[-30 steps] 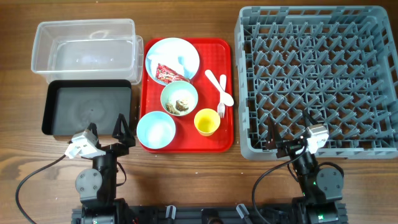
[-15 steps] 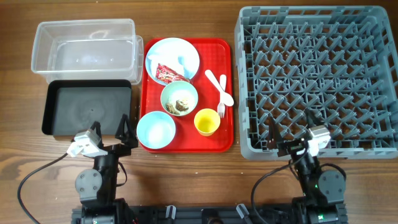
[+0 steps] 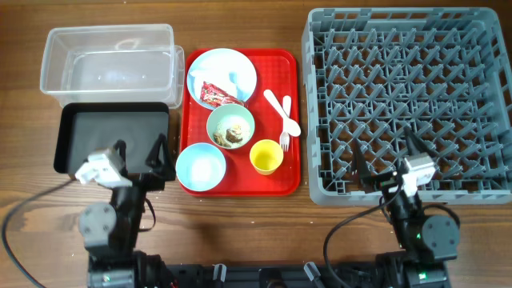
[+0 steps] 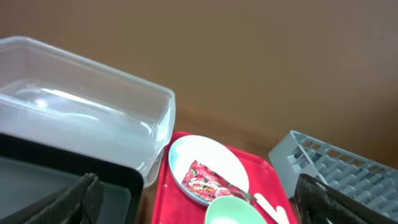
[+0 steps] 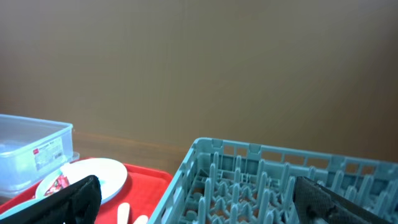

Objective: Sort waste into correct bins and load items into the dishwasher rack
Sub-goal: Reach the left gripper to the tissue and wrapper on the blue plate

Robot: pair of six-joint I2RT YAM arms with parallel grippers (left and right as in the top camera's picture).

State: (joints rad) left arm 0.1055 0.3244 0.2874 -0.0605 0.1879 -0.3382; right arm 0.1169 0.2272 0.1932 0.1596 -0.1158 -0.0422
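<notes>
Overhead layout, left to right, on a wooden counter (image 3: 240, 228). Far left: clear tub (image 3: 108, 64) at the back, black tray (image 3: 88, 136) touching its near edge. Left fingers (image 3: 158, 154) spread wide over the tray's near right corner, gripping nothing. Centre: red tray (image 3: 292, 180) carrying a light blue plate (image 3: 232, 64) at the back with the red wrapper (image 3: 214, 94) on it, beside a pale scrap, possibly the napkin (image 3: 237, 81). Pale green bowl (image 3: 231, 126) with food scraps (image 3: 234, 136) mid-tray, light blue bowl (image 3: 201, 167) and yellow cup (image 3: 266, 156) along the near edge, white spoon (image 3: 278, 104) and fork (image 3: 285, 136) on the right side. Far right: grey dishwasher rack (image 3: 408, 88), nothing loaded. Right fingers (image 3: 359, 172) parted over its near wall, holding nothing.
</notes>
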